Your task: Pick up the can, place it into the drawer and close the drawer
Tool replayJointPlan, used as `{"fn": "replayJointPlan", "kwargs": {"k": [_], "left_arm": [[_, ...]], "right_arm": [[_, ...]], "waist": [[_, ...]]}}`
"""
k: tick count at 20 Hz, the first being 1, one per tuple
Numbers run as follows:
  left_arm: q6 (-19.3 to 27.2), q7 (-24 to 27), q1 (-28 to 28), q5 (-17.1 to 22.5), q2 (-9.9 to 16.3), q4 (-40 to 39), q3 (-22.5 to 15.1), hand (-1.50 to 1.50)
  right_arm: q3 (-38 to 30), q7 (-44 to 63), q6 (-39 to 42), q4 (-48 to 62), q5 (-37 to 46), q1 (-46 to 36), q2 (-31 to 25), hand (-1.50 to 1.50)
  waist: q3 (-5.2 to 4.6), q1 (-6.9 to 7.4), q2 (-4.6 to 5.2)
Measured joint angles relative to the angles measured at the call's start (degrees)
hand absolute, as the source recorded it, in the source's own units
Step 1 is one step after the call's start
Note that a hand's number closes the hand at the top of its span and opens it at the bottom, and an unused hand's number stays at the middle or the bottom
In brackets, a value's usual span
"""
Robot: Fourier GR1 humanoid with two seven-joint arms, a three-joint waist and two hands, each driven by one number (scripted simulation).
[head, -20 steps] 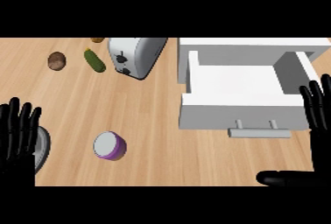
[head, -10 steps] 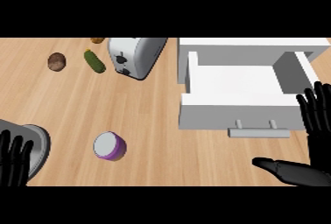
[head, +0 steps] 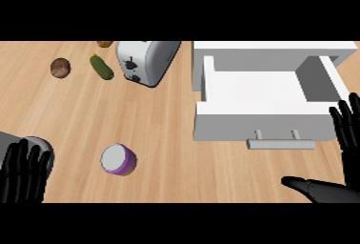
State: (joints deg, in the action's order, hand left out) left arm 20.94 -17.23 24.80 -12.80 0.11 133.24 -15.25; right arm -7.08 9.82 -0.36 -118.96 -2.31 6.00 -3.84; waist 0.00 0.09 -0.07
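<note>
Can (head: 118, 159) lies on its side, lower left on surface (head: 162, 128), untouched. Drawer (head: 271, 100) open, upper right. Left hand (head: 25, 172) nearest, fingers straight, holding nothing. Right hand (head: 345, 157) open too. Reach over can, curl fingers round its sides.

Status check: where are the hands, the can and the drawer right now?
Left hand open at lower left, right hand open at lower right; both hold nothing. Can on its side on the counter, untouched. Drawer open. Nothing between can and drawer.
</note>
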Motion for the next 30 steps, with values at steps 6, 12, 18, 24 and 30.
{"fn": "replayJointPlan", "kwargs": {"k": [6, 12, 18, 24, 30], "left_arm": [[2.9, 2.9, -1.8, 0.7, -0.1, -7.6, -1.0, -1.50], [6.2, 9.4, -4.3, 2.9, -0.1, -18.4, -1.0, -1.50], [9.8, 18.3, -2.8, 6.4, 0.0, -27.3, -2.5, -1.50], [10.7, 27.2, -3.7, 12.1, 0.0, -36.5, -0.1, -1.50], [10.8, 31.6, -7.6, 16.8, 0.1, -44.6, 2.4, -1.50]], "right_arm": [[-1.5, -0.3, 1.3, -1.9, -1.4, 1.9, -0.3, -1.50], [-2.7, -0.7, 2.8, -3.8, -2.8, 4.2, -0.4, -1.50], [-4.0, -0.4, 3.5, -4.3, -3.5, 4.3, -0.8, -1.50], [-5.4, 0.3, 3.7, -4.1, -3.9, 3.3, -1.2, -1.50], [-5.8, 1.1, 4.5, -5.8, -3.9, 4.1, -0.8, -1.50]], "waist": [[-0.01, -0.10, 0.01], [-0.01, -0.21, 0.02], [-0.01, -0.14, 0.02], [-0.01, -0.09, 0.03], [-0.02, -0.17, 0.04]]}}
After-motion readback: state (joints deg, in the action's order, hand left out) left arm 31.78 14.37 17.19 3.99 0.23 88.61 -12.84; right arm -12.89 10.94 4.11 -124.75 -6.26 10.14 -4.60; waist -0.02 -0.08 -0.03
